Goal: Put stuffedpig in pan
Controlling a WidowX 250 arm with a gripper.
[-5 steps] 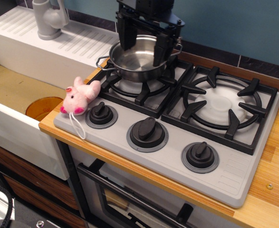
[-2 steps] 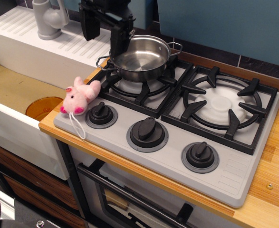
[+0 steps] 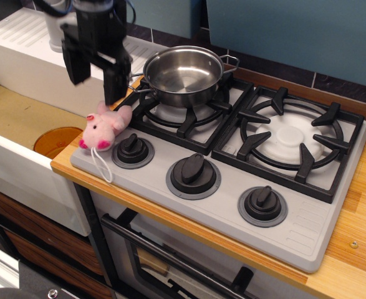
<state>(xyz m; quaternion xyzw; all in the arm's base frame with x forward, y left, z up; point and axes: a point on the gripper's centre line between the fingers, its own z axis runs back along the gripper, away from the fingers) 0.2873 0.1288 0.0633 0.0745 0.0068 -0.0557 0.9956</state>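
My black gripper (image 3: 96, 78) hangs wide open above the fuzzy pink stuffedpig (image 3: 105, 126), ungrasped beside the empty steel pan (image 3: 183, 75).

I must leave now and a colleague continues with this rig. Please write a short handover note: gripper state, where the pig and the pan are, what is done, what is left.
Gripper: open and empty, fingers pointing down, above and slightly behind the stuffedpig, not touching it.
Stuffedpig: lying at the front left corner of the stove, next to the leftmost knob; its white string loop hangs over the edge.
Pan: on the back left burner, empty.
Done: nothing has been grasped; the pig is not in the pan.
Left: lower the gripper, grasp the pig, carry it over the pan, release it there.
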